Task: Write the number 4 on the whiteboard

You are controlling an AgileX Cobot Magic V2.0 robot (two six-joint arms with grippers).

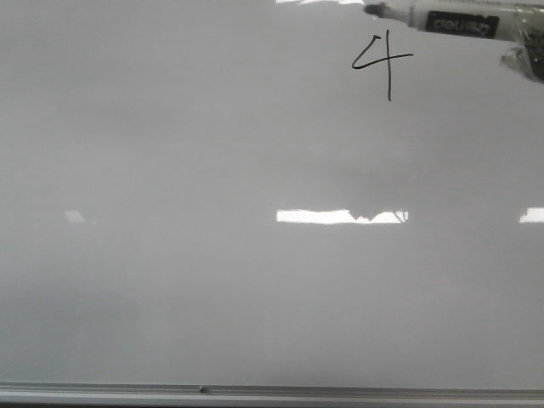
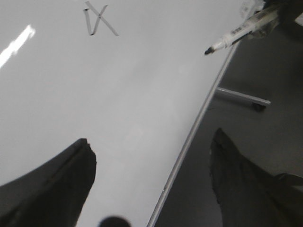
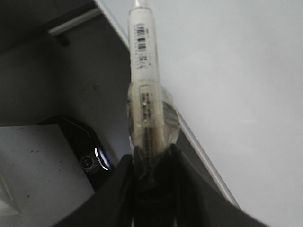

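The whiteboard [image 1: 212, 280] fills the front view, glossy pale grey. A small black open-topped number 4 [image 1: 382, 64] is drawn near its upper right; it also shows in the left wrist view [image 2: 97, 20]. My right gripper [image 3: 154, 158] is shut on a white marker [image 3: 143, 71] wrapped in clear tape. In the front view the marker [image 1: 450, 21] lies at the top right, its black tip just above the 4, and only an edge of the right gripper [image 1: 529, 58] shows. My left gripper [image 2: 151, 184] is open and empty over the board's edge [image 2: 199, 123].
A grey frame strip [image 1: 272, 393] runs along the board's lower edge. Bright light reflections [image 1: 340, 216] lie across the board. Beside the board are a grey metal bar [image 2: 241, 97], a black device with a lens [image 3: 87, 156] and a white surface [image 3: 38, 179].
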